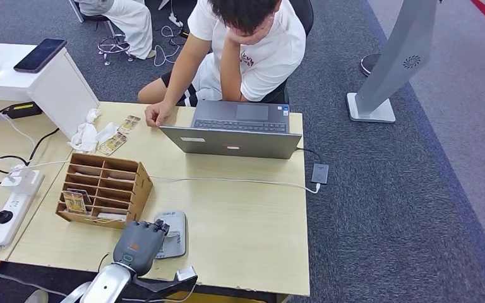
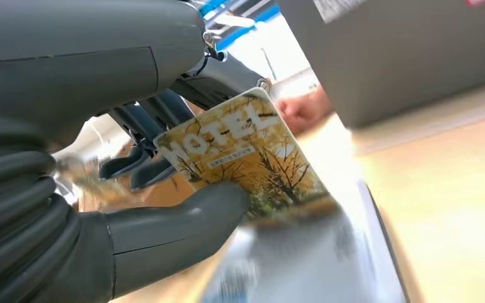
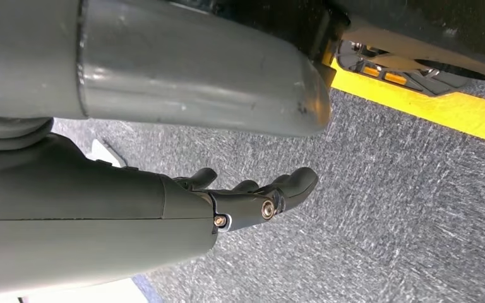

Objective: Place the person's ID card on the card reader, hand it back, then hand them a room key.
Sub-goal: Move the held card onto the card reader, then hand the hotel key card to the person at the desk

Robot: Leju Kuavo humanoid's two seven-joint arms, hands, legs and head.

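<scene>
My left hand (image 1: 140,245) hovers at the near table edge, over the grey card reader (image 1: 175,232). In the left wrist view its thumb (image 2: 183,221) and fingers (image 2: 139,161) pinch a yellow card (image 2: 246,158) printed "HOTEL" with autumn trees. The card's lower edge sits tilted just over the reader's grey top (image 2: 335,252); I cannot tell if it touches. My right hand (image 3: 252,199) hangs beside my body above grey carpet, fingers stretched out and holding nothing. The person (image 1: 246,44) sits behind the laptop, one hand (image 1: 158,115) resting on the table.
A wooden slotted card box (image 1: 104,189) stands just left of the reader. Loose cards (image 1: 119,136) lie near the person's hand. A grey laptop (image 1: 237,129) sits at the table's far side, with a white cable (image 1: 227,181) across the middle. A power strip (image 1: 9,208) lies at left.
</scene>
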